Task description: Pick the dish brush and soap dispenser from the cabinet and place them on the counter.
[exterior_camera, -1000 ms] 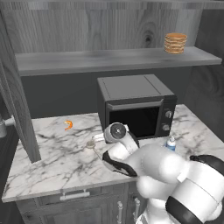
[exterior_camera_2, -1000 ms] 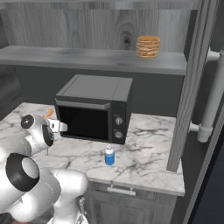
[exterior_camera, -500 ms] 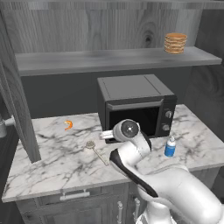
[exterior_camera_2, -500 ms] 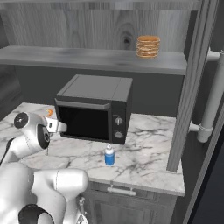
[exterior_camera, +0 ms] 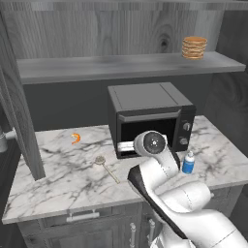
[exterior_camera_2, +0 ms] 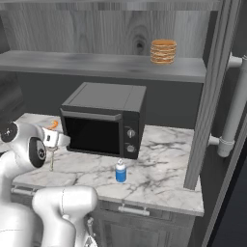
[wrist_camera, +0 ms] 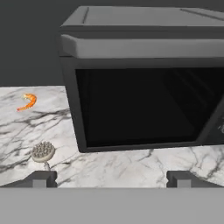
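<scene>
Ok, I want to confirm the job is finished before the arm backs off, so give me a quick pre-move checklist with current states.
1. dish brush lying on the counter: ok.
2. soap dispenser upright on the counter, in front of the microwave: ok.
3. hand open and holding nothing: ok.
4. Shelf of the cabinet free of task items, with a stack of tan discs on it: ok.
5. Hand's clearance from the microwave door: cannot tell.

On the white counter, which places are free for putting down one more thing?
The counter is bare left of the dish brush, in front of the orange item, and right of the soap dispenser. It is crowded between brush, microwave and dispenser, where the arm stands.
</scene>
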